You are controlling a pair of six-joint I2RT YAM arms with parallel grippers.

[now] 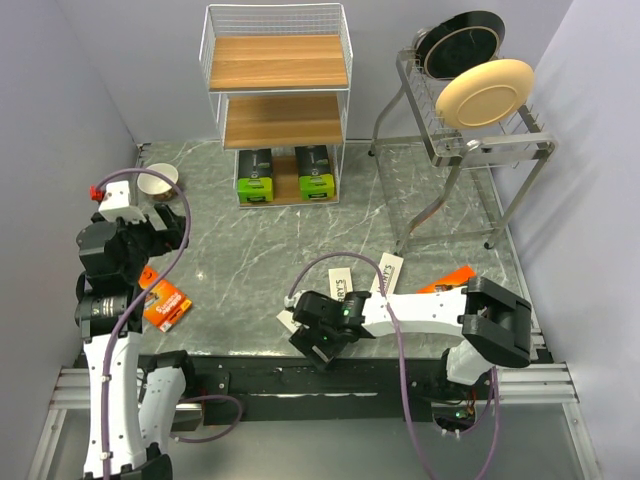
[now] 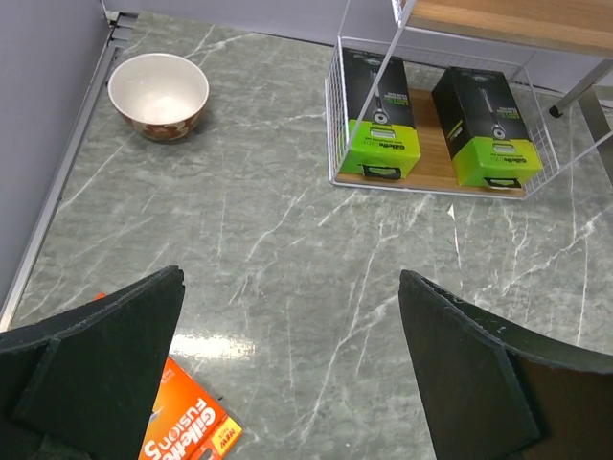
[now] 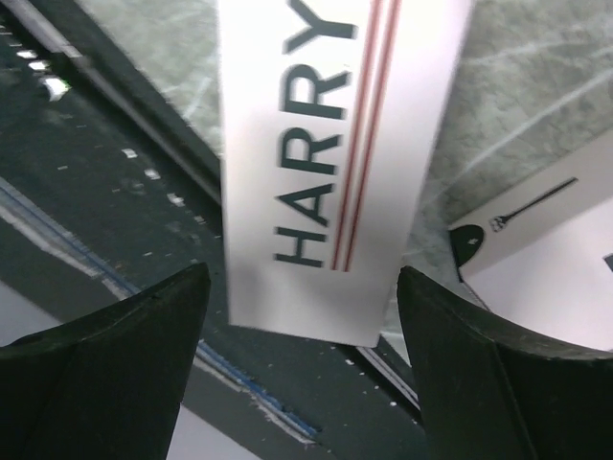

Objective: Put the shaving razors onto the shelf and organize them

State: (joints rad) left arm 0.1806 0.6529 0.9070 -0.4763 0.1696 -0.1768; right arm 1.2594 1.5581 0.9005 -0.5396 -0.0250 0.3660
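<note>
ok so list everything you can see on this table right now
shelf: one, white wire with three brown wooden tiers, far middle
razor boxes: two, black with lime-green ends, side by side on the shelf's bottom tier
Harry's boxes: at least two, white, near middle
orange razor packs: two, orange, one near left, one near right partly behind the right arm
bowl: one, white inside, far left corner
dish rack: one, grey metal, far right
black plate: one, in the dish rack
cream plate: one, in the dish rack
table: one, grey-green marble
left gripper: open, over the near left
right gripper: open, straddling one Harry's box
</note>
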